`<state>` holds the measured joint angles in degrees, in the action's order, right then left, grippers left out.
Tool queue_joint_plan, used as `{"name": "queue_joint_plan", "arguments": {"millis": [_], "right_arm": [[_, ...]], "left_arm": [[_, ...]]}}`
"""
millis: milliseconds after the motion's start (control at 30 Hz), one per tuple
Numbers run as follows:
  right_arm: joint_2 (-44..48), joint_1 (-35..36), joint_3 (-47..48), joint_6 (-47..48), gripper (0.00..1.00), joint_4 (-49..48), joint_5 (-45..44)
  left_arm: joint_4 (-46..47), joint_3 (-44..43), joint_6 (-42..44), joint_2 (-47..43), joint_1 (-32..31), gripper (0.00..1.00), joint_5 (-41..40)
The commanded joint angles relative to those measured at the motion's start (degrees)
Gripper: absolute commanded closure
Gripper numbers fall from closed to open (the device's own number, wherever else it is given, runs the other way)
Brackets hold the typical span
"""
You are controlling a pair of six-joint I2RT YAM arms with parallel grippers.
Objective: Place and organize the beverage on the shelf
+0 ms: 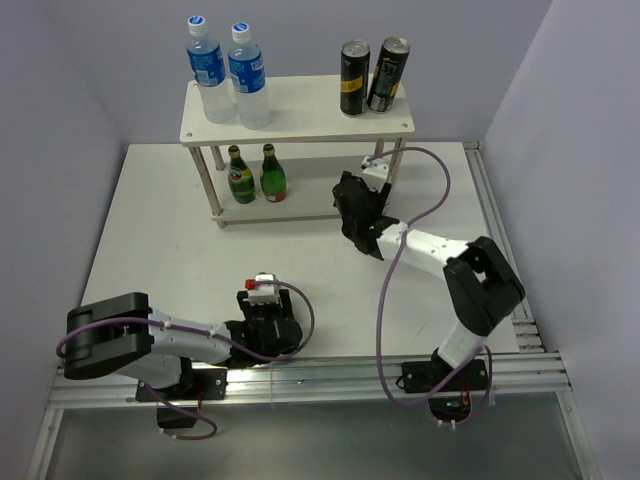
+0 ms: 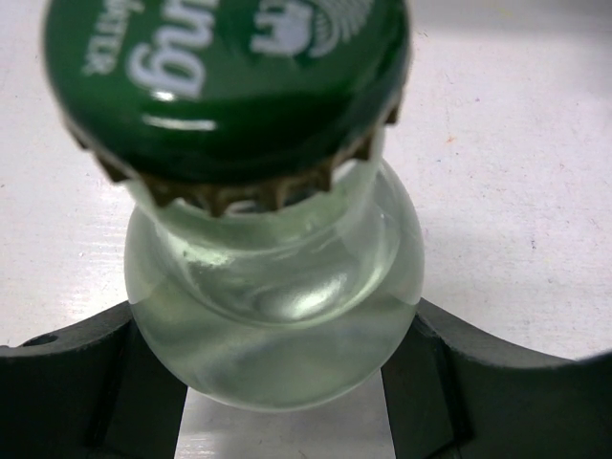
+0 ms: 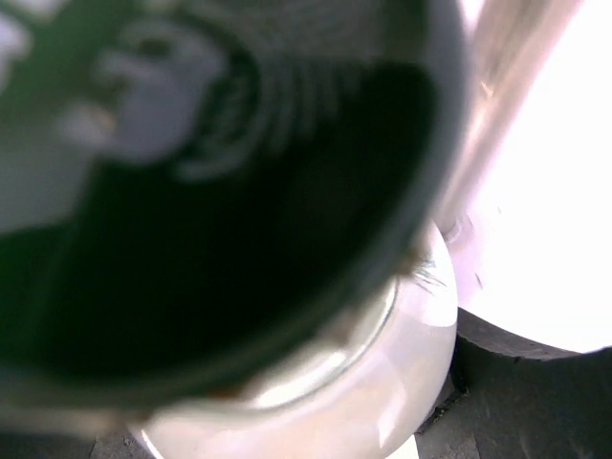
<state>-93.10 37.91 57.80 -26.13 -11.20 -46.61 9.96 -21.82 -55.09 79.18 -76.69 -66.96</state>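
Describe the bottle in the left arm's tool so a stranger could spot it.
Start at the white shelf at the back, then come forward to the left arm's tool. The clear glass bottle clamped there has a green crown cap; the lower-tier bottles are dark green, the top-tier ones blue-labelled plastic.

in the left wrist view the clear glass bottle with a green crown cap (image 2: 277, 316) is cut at the top edge, its body below the shoulder hidden; the black fingers (image 2: 67, 382) pressed to its sides run off the bottom edge. in the right wrist view a second green-capped clear glass bottle (image 3: 382, 382) is blurred and cropped top and left; whether the jaws clamp it cannot be told. from above, the left gripper (image 1: 268, 318) and right gripper (image 1: 360, 215) hide both bottles. lettering on the two dark cans (image 1: 355, 78) is too small to read.
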Motion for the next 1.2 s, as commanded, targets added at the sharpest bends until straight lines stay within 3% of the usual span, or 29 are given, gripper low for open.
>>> {"name": "queue_joint_plan", "arguments": {"millis": [0,333,633,933,967,1033,1067,1167], "right_arm": [[-2.95,-2.49,6.79,2.22,1.0,-6.73,2.75],[-12.71,-6.71,16.28,5.83,1.0,-7.34,3.98],[-17.2,-7.76,18.31,8.29,1.0,-9.1,0.03],[-18.96,-9.17,18.75,8.37,0.99,-9.72,2.13],[-19.05,-9.17,18.93,8.72,0.76,-9.72,2.49],[-19.05,-9.17,18.67,8.73,0.48,-9.8,2.93],[-18.87,-9.17,18.49,8.64,0.28,-9.98,2.93],[-18.0,-9.17,17.61,8.38,0.03,-10.07,3.37]], "left_arm": [[1.03,-0.76,0.07,-1.83,-0.13,1.0,-1.07],[1.73,-0.33,0.25,-1.92,-0.13,1.0,-0.54],[2.7,-0.41,0.33,-1.13,-0.22,1.0,-0.28],[2.44,-0.59,0.33,-0.95,-0.22,1.0,-0.19],[2.35,-0.5,0.25,-1.13,-0.22,1.0,-0.19],[2.17,-0.59,0.25,-1.13,-0.22,1.0,-0.28],[1.91,-0.67,0.16,-1.13,-0.22,1.0,-0.36],[1.38,-1.03,0.07,-1.22,-0.22,1.0,-0.54]]}}
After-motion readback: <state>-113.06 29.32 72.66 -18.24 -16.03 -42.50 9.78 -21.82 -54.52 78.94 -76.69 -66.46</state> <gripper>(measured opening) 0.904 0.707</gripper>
